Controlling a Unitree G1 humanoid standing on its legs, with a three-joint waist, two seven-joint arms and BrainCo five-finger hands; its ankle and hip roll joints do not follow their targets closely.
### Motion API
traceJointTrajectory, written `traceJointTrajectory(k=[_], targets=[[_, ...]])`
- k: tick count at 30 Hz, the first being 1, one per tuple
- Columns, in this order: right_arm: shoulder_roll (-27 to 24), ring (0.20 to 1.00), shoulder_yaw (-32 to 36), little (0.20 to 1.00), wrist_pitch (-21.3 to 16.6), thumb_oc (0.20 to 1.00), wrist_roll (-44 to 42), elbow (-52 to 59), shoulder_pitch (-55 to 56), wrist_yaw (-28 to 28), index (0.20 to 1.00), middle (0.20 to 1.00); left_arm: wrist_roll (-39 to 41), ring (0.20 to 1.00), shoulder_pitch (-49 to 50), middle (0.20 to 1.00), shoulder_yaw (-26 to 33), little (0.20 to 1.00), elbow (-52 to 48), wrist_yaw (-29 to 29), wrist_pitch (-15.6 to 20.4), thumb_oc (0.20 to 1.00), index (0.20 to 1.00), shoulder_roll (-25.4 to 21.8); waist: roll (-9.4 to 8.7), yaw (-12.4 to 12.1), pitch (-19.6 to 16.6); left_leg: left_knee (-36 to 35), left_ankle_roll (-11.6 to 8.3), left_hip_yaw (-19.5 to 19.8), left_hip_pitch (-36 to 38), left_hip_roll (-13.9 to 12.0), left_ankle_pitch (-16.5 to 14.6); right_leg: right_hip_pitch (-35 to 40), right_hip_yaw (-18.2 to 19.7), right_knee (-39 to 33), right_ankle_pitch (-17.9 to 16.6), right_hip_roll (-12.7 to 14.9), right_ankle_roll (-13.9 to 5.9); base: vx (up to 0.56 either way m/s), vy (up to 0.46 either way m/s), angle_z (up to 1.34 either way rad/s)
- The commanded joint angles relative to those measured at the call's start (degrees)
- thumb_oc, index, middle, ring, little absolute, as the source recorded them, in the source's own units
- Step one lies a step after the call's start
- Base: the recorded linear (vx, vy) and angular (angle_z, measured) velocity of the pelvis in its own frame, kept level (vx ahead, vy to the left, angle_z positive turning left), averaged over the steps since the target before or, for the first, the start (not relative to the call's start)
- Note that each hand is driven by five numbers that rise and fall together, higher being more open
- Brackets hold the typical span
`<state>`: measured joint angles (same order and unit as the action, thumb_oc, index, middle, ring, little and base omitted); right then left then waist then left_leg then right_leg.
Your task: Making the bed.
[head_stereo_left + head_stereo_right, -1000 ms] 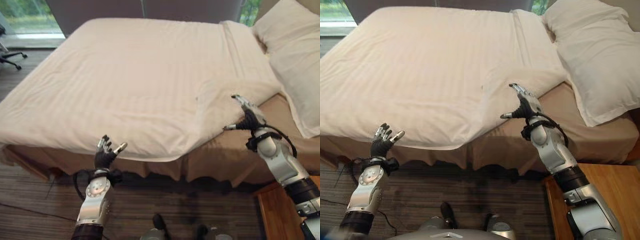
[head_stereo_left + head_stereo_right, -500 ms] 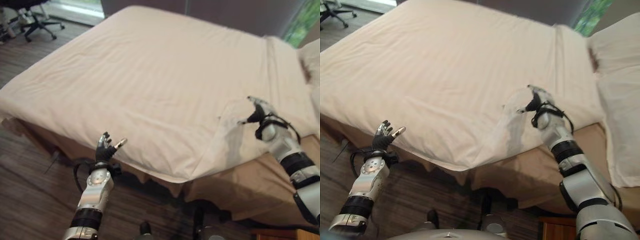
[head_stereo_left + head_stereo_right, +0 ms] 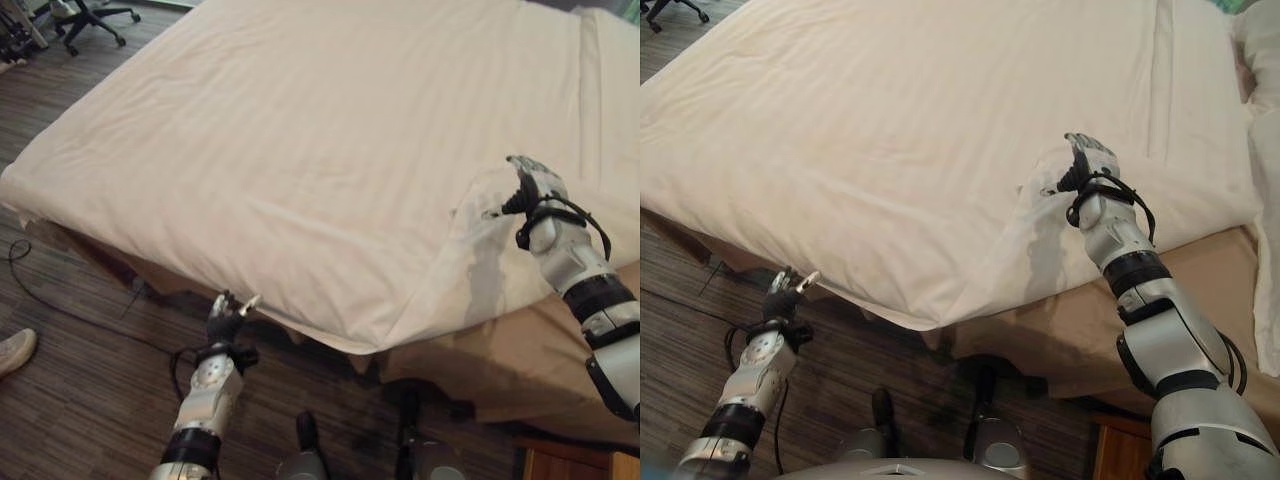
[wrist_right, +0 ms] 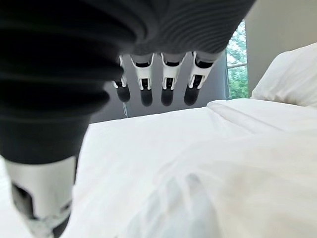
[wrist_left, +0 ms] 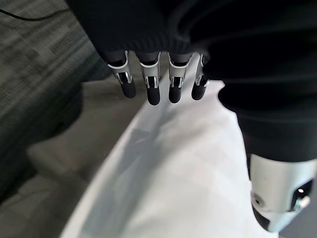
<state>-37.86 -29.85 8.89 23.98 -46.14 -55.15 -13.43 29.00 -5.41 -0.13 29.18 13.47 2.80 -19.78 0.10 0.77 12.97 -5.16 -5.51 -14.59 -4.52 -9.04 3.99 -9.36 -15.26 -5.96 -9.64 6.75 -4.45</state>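
A white striped duvet (image 3: pixel 300 150) covers the bed, its near edge hanging over the tan bed skirt (image 3: pixel 520 340). My right hand (image 3: pixel 530 185) is open, fingers (image 4: pixel 166 84) straight, moving just above a raised fold of the duvet (image 4: pixel 198 163) near its right front corner. My left hand (image 3: pixel 225 322) is open and low, just under the duvet's hanging front edge (image 5: pixel 188 188), with its fingers (image 5: pixel 151 89) pointing forward and down and holding nothing.
A white pillow (image 4: pixel 292 74) lies at the head of the bed, to the right. A wooden nightstand (image 3: pixel 570 465) stands at the lower right. An office chair (image 3: pixel 95 12) is at the far left. A person's shoe (image 3: pixel 15 350) rests on the dark floor at left.
The camera has swung left and down. My right hand moved from the duvet's side edge to just above its fold. My left hand came closer to the hanging front edge.
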Motion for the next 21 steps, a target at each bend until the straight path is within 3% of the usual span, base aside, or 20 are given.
traceJointTrajectory(k=[1,5,8,11,16,17,18,20,21], targets=[[-2.93,1.0,-4.84,1.0,-0.17,1.0,2.49,-4.39,-13.56,-4.29,1.0,1.0,0.74,1.0,-3.54,1.0,-1.57,1.0,0.18,-0.5,3.52,1.0,1.0,-3.34,-0.77,-0.55,1.82,0.16,-7.87,-2.96,-3.27,-3.72,4.32,-0.23,-1.48,0.96,3.39,3.51,-3.39,-0.06,-0.237,0.13],[-3.93,1.0,-7.41,1.0,0.05,1.0,3.59,-6.25,-17.82,-5.27,1.0,1.0,1.11,1.0,-2.59,1.0,-2.4,1.0,0.33,-1.35,3.6,1.0,1.0,-3.14,1.25,-0.87,3.05,0.16,-8.98,-3.16,-5.88,-4.94,6.17,-1.59,-2.71,0.96,4.28,2.72,-3.17,-0.03,-0.145,0.14],[-4.11,1.0,-8.36,1.0,0.06,1.0,4.24,-6.46,-18.93,-5.4,1.0,1.0,0.93,1.0,-2.59,1.0,-2.51,1.0,0.55,-1.4,3.65,1.0,1.0,-3.21,1.76,-0.94,3.36,0.16,-9.18,-3.16,-6.56,-5.23,6.66,-2.13,-3.01,0.96,4.35,2.52,-3.1,-0.03,-0.089,0.05],[-5.43,1.0,-11.59,1.0,0.77,1.0,7.08,-7.75,-24.11,-6.78,1.0,1.0,1.59,1.0,-2.54,1.0,-2.73,1.0,2.23,-1.98,4.09,1.0,1.0,-3.46,3.79,-1.11,4.54,0.16,-9.49,-3.97,-11.19,-6.13,8.82,-6.46,-3.34,0.96,4.2,2.15,-3.27,-0.1,-0.168,0.0],[-5.52,1.0,-13.51,1.0,1.71,1.0,8.86,-12.09,-24.27,-6.32,1.0,1.0,2.42,1.0,-3.58,1.0,-3.73,1.0,3.43,-2.57,4.02,1.0,1.0,-2.15,5.1,-0.7,5.09,0.16,-9.49,-4.74,-12.49,-6.67,9.88,-8.52,-2.32,0.96,4.39,1.28,-3.29,-0.04,-0.073,-0.06],[-5.39,0.937,-13.78,0.937,1.81,0.937,9.07,-12.49,-24.16,-6.1,0.937,0.937,2.61,1.0,-3.57,1.0,-3.8,1.0,3.69,-2.62,4.05,1.0,1.0,-2.04,5.2,-0.67,5.12,0.16,-9.49,-4.93,-12.18,-6.74,9.92,-8.41,-2.2,0.96,4.4,1.17,-3.23,-0.01,-0.052,-0.06],[-4.84,0.68,-14.38,0.68,1.83,0.68,9.67,-13.08,-23.55,-5.29,0.68,0.68,2.92,1.0,-3.67,1.0,-3.93,1.0,4.19,-2.63,4.08,1.0,1.0,-1.86,5.35,-0.5,5.22,0.16,-9.49,-5.06,-11.66,-6.82,9.76,-8.23,-1.8,0.96,4.55,0.87,-3.04,-0.01,-0.019,-0.08],[-4.29,0.529,-15.58,0.529,1.86,0.529,10.76,-14.4,-22.74,-3.92,0.529,0.529,3.42,1.0,-4.74,1.0,-4.17,1.0,5.84,-2.72,4.04,1.0,1.0,-1.68,5.74,-0.12,5.66,0.16,-9.49,-5.58,-10.96,-6.63,10.05,-8.19,-1.14,0.96,4.29,0.5,-2.69,-0.02,-0.005,-0.12],[-4.3,0.369,-15.59,0.369,1.85,0.369,10.76,-14.41,-22.77,-3.92,0.369,0.369,3.43,1.0,-4.79,1.0,-4.18,1.0,5.89,-2.73,4.07,1.0,1.0,-1.67,5.74,-0.15,5.7,0.16,-9.49,-5.62,-10.92,-6.64,10.04,-8.17,-1.11,0.96,4.28,0.5,-2.69,-0.04,0.008,-0.15]])
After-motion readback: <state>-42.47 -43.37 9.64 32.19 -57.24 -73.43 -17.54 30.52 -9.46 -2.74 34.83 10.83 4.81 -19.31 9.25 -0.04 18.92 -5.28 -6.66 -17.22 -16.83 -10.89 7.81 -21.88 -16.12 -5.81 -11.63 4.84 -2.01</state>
